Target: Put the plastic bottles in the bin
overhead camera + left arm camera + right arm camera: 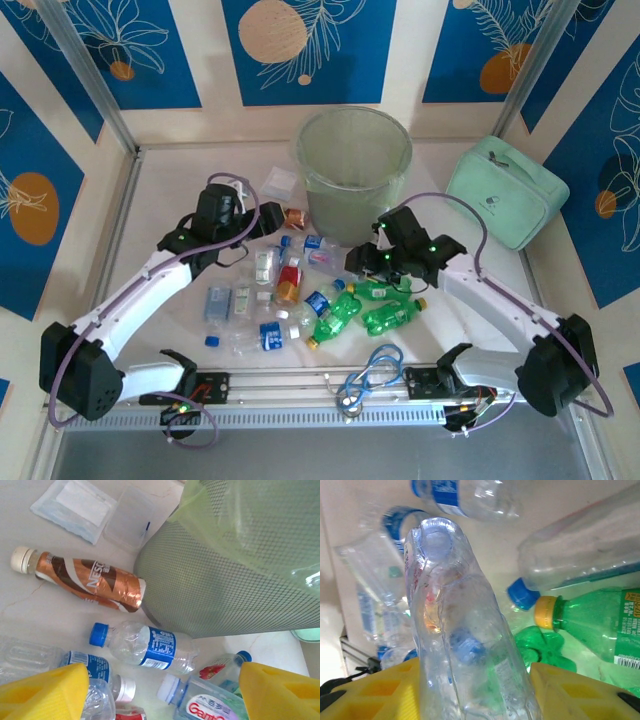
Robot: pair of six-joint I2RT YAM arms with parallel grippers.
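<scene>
Plastic bottles (335,315) lie strewn mid-tabletop, one in the right arm's grasp.
Left gripper (162,680) hangs empty, fingers (45,690) wide, over bottles beside the bin (355,160); right gripper (472,680) pinches a clear bottle (455,605), its long axis pointing out from the fingers, the bin just beyond toward the far edge.

Plastic bottles (335,315) lie scattered just before the bin (355,200), one bottle (90,580) against its left base. A flat bag (278,183) lies left of the bin, a soft case (505,190) right, a coiled cable (370,375) well before it.
</scene>
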